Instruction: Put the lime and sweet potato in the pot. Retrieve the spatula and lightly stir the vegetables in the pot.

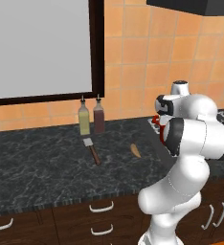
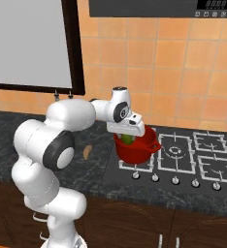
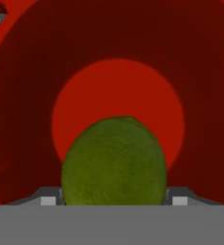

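My gripper [image 2: 128, 137] hangs over the mouth of the red pot [image 2: 137, 151], which stands on the stove's front left burner. It is shut on the lime [image 2: 128, 140], a yellow-green fruit wedged between the two fingertips. In the hand view the lime [image 3: 114, 160] sits between the tips of the gripper [image 3: 114, 199], with the pot's round red floor [image 3: 85, 91] straight below. The sweet potato [image 1: 135, 150] lies on the dark counter left of the stove, seen also as the sweet potato [image 2: 88, 151] beside my arm. The spatula [image 1: 91, 149] lies further left, blade toward the wall.
Two small bottles [image 1: 84, 119] [image 1: 99, 117] stand against the tiled wall just behind the spatula. The stove top [image 2: 193, 157] has other burners to the right of the pot. A dark-framed window is above the counter.
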